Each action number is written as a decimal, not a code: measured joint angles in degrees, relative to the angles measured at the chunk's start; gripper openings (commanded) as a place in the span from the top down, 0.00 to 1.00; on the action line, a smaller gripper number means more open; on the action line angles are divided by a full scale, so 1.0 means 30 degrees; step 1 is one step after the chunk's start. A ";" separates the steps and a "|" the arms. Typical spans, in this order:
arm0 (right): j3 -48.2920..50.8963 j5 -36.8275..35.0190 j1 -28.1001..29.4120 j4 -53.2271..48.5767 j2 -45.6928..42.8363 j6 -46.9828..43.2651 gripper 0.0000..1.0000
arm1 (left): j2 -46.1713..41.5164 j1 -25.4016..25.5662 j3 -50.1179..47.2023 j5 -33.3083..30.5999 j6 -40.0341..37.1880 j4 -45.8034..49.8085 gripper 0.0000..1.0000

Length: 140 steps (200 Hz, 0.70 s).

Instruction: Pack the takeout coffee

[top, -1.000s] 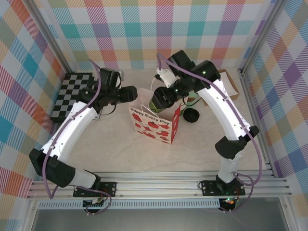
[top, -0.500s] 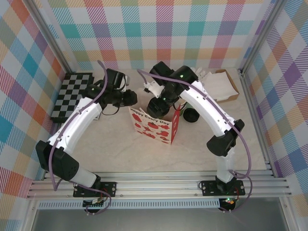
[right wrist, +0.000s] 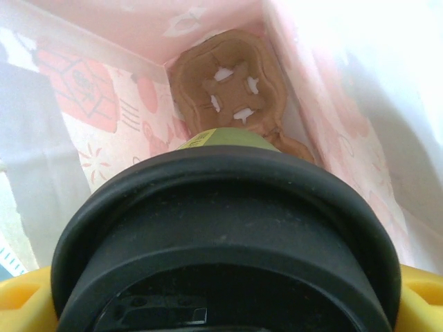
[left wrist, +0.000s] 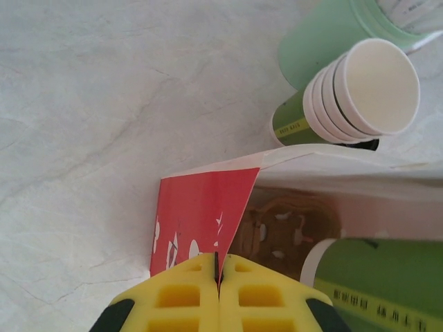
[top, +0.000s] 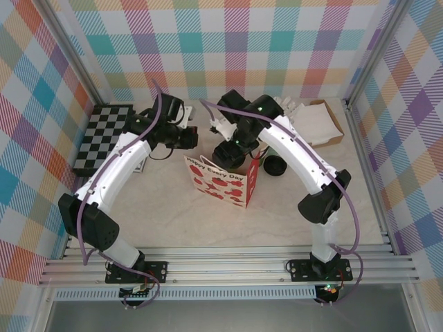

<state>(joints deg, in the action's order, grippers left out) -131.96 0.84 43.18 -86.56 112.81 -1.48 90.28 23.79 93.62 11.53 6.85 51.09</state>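
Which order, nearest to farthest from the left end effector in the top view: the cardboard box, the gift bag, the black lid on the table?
1. The gift bag: centre of the table, its rim pinched by the shut left end effector.
2. The black lid: on the table, right of the bag.
3. The cardboard box: back right corner, farthest.

Robot lab cell, aluminium frame (top: 228, 266), plaid walls (top: 228, 48)
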 measured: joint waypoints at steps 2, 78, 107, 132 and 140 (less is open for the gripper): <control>0.0000 0.0015 -0.0058 -0.0007 -0.0007 0.0066 0.50 | 0.0000 0.0000 0.0000 0.0022 -0.0117 0.0000 1.00; 0.0845 0.0750 -0.0423 0.0007 0.0146 -0.0066 0.50 | 0.0000 0.0000 0.0000 0.0699 -0.2251 -0.0051 1.00; 0.1676 0.0889 0.0087 0.0015 0.0255 -0.1217 0.49 | 0.0262 0.0000 0.0634 0.0634 -0.2200 0.0233 1.00; 0.1756 0.0561 0.0474 0.0015 0.0532 -0.1647 0.50 | 0.1027 -0.0029 0.1945 0.0729 -0.2076 0.0437 1.00; 0.1756 0.0321 0.0539 -0.0029 0.0663 -0.1537 0.50 | 0.1260 -0.0029 0.2222 0.0823 -0.2084 0.0437 1.00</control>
<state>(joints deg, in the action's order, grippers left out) -126.69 1.80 44.80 -86.65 114.80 -6.09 94.06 23.70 100.29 14.00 0.60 52.40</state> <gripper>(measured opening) 0.823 0.057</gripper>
